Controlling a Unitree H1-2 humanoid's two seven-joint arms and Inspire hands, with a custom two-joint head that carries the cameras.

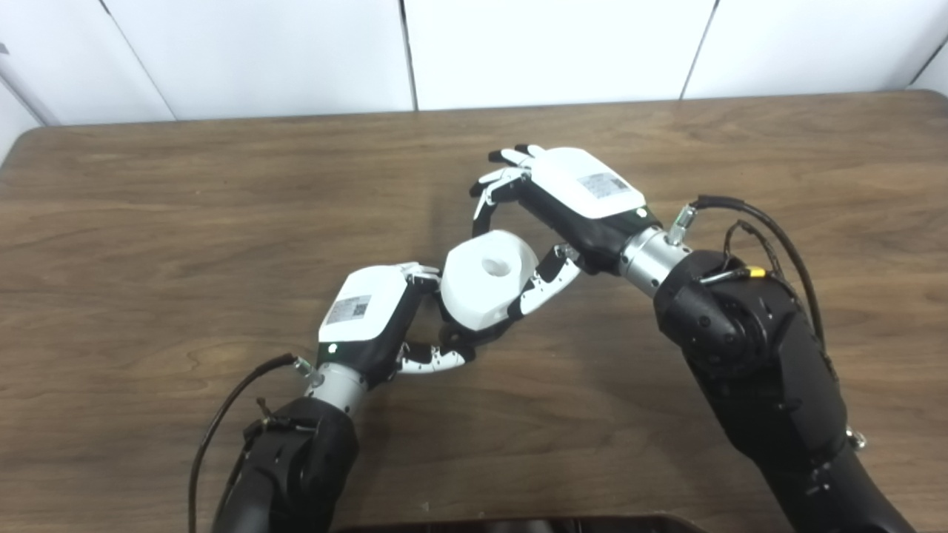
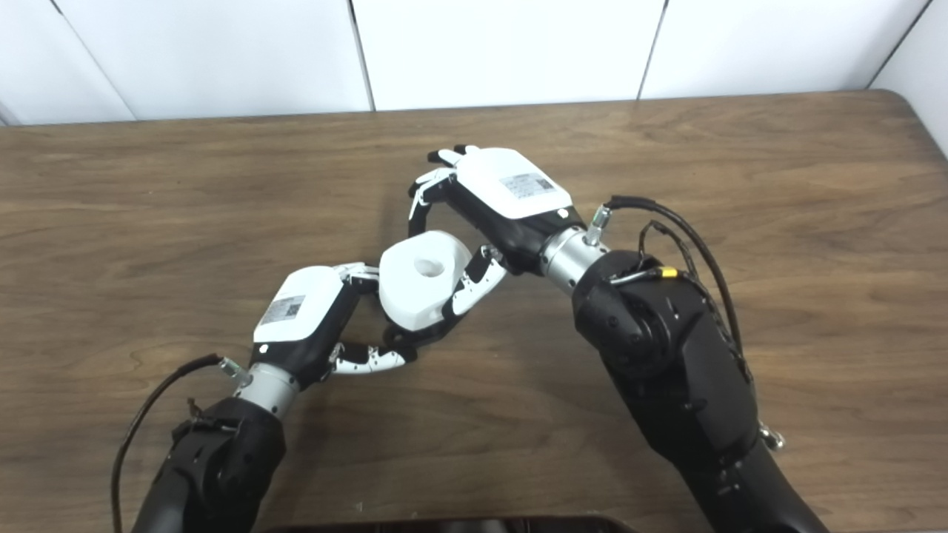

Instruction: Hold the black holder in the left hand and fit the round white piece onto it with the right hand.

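The white piece (image 1: 485,280) is seated between both hands above the counter (image 1: 185,222). The left hand (image 1: 370,318) is closed on a barely visible holder (image 1: 474,337) beneath it. The right hand (image 1: 570,200) is held wide, thumb touching the piece. Tilt or slip is judged likely if seating is incomplete.

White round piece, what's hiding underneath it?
Under the white round piece only a dark sliver peeks out, probably the black holder. The left robot hand wraps below it; the right robot hand's thumb touches its side. Most of the holder is covered.
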